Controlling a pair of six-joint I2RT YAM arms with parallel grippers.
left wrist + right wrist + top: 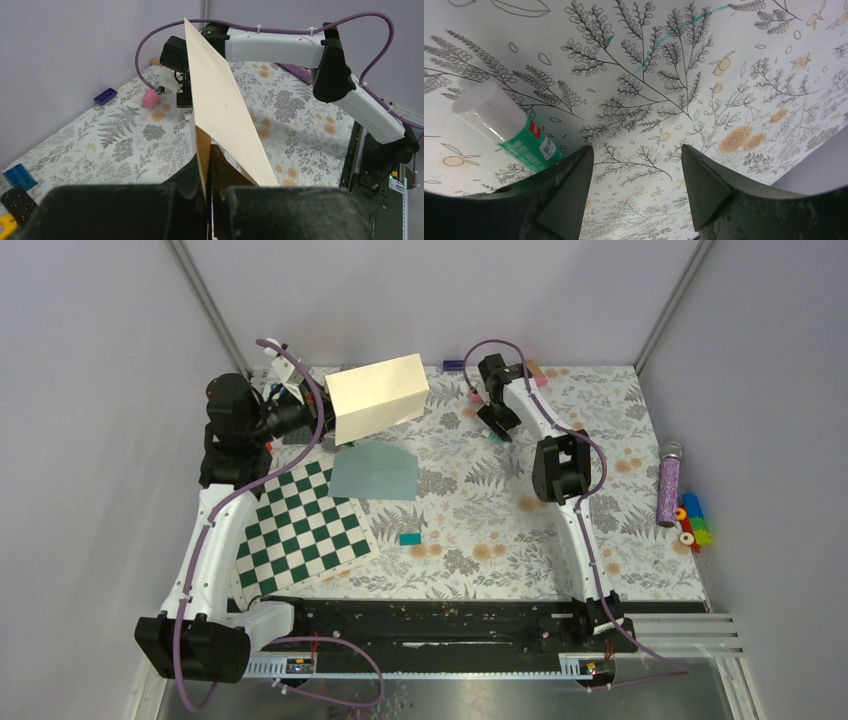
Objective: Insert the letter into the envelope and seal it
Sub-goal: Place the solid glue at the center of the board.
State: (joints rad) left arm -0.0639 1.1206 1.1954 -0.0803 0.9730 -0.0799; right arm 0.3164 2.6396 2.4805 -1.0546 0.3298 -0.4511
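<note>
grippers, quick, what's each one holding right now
Left gripper: closed on the letter.
Right gripper: open, holding nothing.

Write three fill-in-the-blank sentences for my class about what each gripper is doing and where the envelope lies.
1. The left gripper is shut on the ____, holding it up off the table.
2. The envelope lies flat next to the green-white ____.
3. The right gripper is ____ and holds nothing.

Missing words: letter; checkerboard; open.
</note>
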